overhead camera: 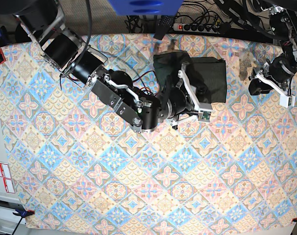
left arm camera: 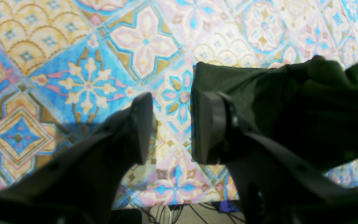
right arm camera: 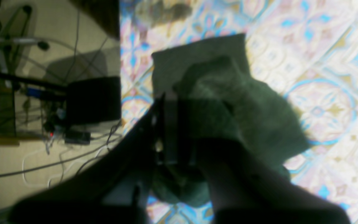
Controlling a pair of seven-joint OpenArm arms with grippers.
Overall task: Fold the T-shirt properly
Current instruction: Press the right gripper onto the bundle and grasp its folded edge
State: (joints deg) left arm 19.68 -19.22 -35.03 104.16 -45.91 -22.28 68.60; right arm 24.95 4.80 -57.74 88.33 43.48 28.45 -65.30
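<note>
We see the T-shirt lying on the tabletop, near the far edge and a bit to the side where the left arm stands. It is dark green and plain. It is bunched into a small, roughly square heap, with one flat part and some lumpy folds on top.

The right arm reaches across the tabletop to the T-shirt. The right hand is over the edge of the heap. In its own camera, the right hand is clenched tight, and the green cloth is bunched up around its fingers. So it is grasping the T-shirt.

The left hand is off to the side of the T-shirt, near the far corner of the tabletop. In its own camera, the left hand is released. Its two fingers stand apart, and we can see the colorful tile pattern between them. Nothing is between the fingers. Dark green cloth shows just beside one finger, on its outer side. We cannot tell if the cloth touches that finger.

Past the far edge of the tabletop there are black cables.
</note>
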